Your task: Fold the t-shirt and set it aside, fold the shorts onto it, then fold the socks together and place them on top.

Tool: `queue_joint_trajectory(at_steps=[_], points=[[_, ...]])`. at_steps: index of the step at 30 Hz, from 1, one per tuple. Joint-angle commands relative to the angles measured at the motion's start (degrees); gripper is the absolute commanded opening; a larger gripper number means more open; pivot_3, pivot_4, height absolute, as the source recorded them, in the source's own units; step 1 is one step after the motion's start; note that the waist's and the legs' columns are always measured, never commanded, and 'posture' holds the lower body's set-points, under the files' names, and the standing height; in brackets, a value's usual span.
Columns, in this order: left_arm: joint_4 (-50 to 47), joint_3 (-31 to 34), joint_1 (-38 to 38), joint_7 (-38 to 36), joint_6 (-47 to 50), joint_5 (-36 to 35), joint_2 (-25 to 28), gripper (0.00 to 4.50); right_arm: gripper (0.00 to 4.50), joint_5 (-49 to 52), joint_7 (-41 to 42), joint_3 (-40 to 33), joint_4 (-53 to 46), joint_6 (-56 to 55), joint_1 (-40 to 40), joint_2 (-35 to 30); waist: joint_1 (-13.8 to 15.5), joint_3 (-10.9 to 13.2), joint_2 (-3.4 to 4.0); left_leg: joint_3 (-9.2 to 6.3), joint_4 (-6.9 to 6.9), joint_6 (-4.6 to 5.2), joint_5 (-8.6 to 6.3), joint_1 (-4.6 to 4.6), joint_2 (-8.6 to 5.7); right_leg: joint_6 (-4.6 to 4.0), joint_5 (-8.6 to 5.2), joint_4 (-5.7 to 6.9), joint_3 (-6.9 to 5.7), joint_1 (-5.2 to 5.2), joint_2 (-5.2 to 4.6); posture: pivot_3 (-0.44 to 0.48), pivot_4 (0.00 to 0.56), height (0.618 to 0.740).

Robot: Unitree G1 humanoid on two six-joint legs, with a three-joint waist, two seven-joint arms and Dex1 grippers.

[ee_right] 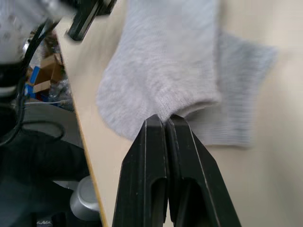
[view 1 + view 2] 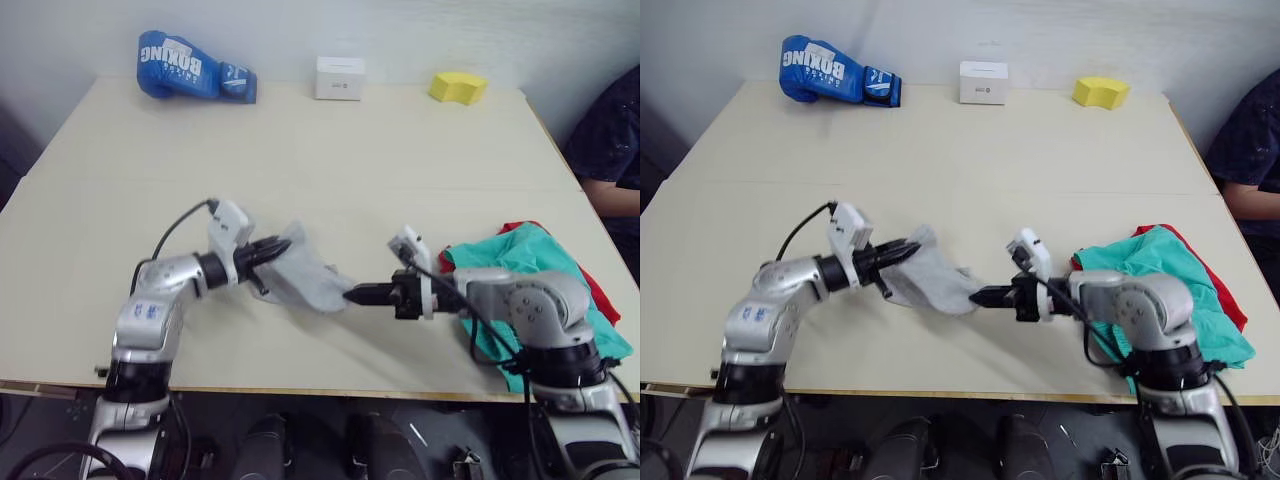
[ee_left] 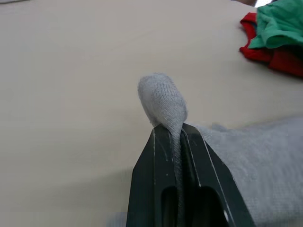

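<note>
While my right arm lies across the folded pile, much of the shorts (image 2: pixel 525 262) and nearly all of the t-shirt (image 2: pixel 600 292) under them stay hidden from me; only a red strip shows along the pile's far and right edges, at the table's right side. How neatly either is folded I cannot tell. The socks (image 2: pixel 305 272) hang between my two grippers, near the front edge of the table (image 2: pixel 330 150), and I cannot make out where one sock ends and the other begins. My left gripper (image 3: pixel 177 137) has its fingers pressed together on one end of the grey knit, a rounded bit poking out past the tips. My right gripper (image 1: pixel 164 122) pinches the other end, its fingers tight on the cloth's edge.

Pale and plain, the table has a seam running across its middle. Along its far edge, against a light wall, sit a blue boxing glove (image 2: pixel 192 66), a small white box (image 2: pixel 340 77) and a yellow block (image 2: pixel 458 87). At the right, a person's dark sleeve (image 2: pixel 610 140) and forearm are cut off by the frame.
</note>
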Motion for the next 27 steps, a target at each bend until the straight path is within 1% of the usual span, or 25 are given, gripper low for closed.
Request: queue_joint_trajectory(at_steps=[1,3,5,9,11,13,16,22,26,27], points=[[-9.49,1.68,4.32,6.39,1.62,-2.27,-3.41,0.0,0.01,-3.76,7.12,4.05,4.31,-4.32,-3.46,-2.13,0.38,0.0,0.0,0.0,0.01,0.01,0.0,0.0,0.0,0.0,0.0,0.0,0.0,0.0,0.0,0.0,0.15,0.74],[-13.17,3.53,7.8,11.53,2.91,-4.37,-8.5,0.0,0.01,-6.82,10.67,6.79,7.69,-7.13,-5.75,-3.08,0.68,0.0,0.0,0.0,0.02,0.01,-0.01,0.01,0.0,0.0,0.01,-0.01,0.0,0.02,-0.01,0.0,0.15,0.74],[-15.03,4.93,10.19,15.18,3.08,-5.37,-12.08,0.0,0.01,-9.21,14.24,9.13,9.76,-9.63,-7.22,-3.86,0.97,0.0,0.0,0.0,0.06,0.03,-0.02,-0.01,0.0,0.04,0.03,-0.03,0.0,0.04,-0.02,0.0,0.15,0.74],[-15.13,0.6,16.44,16.3,-3.3,-0.81,-11.74,0.0,0.01,-12.79,20.65,12.71,12.06,-13.68,-9.4,-4.78,0.88,0.0,0.0,0.03,0.09,0.03,-0.02,0.0,0.0,0.03,0.07,-0.02,-0.01,0.04,0.0,0.0,0.15,0.74],[-13.97,-0.05,17.91,17.02,-7.46,0.48,-12.14,0.0,0.01,-14.25,20.94,12.96,13.53,-14.56,-10.04,-4.05,0.87,0.0,0.0,0.08,0.08,0.03,-0.02,0.0,0.0,0.03,0.07,-0.04,0.0,0.03,0.01,0.0,0.15,0.74],[-12.46,0.84,18.08,18.32,-10.39,0.06,-13.64,0.0,0.01,-15.34,20.59,12.39,14.76,-15.01,-10.54,-3.13,0.88,0.0,0.0,0.08,0.08,0.03,-0.03,0.0,0.01,0.01,0.08,-0.04,0.0,0.01,0.0,0.0,0.15,0.74],[-11.07,0.79,17.65,18.55,-13.31,-0.17,-14.08,0.0,0.01,-16.52,21.17,11.51,14.64,-16.71,-10.96,-2.52,0.9,0.0,0.0,0.07,0.09,0.01,-0.04,-0.01,0.04,-0.04,0.11,-0.06,0.0,0.02,0.0,0.0,0.15,0.74],[-11.02,1.11,16.55,17.96,-14.93,-2.84,-14.37,0.0,0.01,-16.12,22.29,8.37,14.27,-18.8,-12.55,-1.73,0.9,0.0,0.0,0.07,0.08,0.01,-0.08,-0.03,0.04,-0.04,0.12,-0.13,-0.01,0.01,0.0,0.0,0.15,0.74],[-9.02,1.12,15.43,18.52,-16.31,-2.32,-14.03,0.0,0.01,-17.98,22.11,8.96,14.33,-20.61,-11.6,-1.45,0.87,0.0,0.0,0.07,0.06,0.0,-0.09,-0.02,0.04,-0.04,0.12,-0.14,-0.01,0.01,0.0,0.0,0.15,0.74],[-8.15,0.88,15.29,18.44,-16.99,-1.92,-13.94,0.0,0.01,-19.71,22.2,10.17,14.01,-22.84,-10.33,-1.71,0.88,0.0,0.0,0.08,0.07,0.0,-0.09,-0.02,0.04,-0.04,0.12,-0.13,-0.01,0.01,0.0,0.0,0.15,0.74]])
